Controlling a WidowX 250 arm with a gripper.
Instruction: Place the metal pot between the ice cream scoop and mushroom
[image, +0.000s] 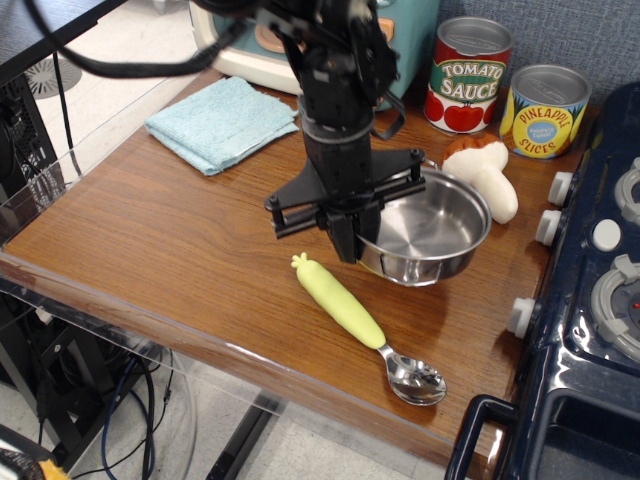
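Observation:
My gripper (352, 232) is shut on the left rim of the metal pot (425, 229), a shallow shiny steel pot. The pot hangs tilted just above the wooden table (180, 240). It lies between the mushroom (484, 169), brown cap and white stem, behind it to the right, and the ice cream scoop (365, 325), whose yellow-green handle and metal bowl lie in front. The pot's far rim is close to the mushroom's stem. The black arm hides the pot's left edge.
A folded blue cloth (223, 122) lies at the back left. A toy microwave (400, 30), a tomato sauce can (470, 74) and a pineapple slices can (544, 110) stand along the back. A dark blue toy stove (590, 300) borders the right side.

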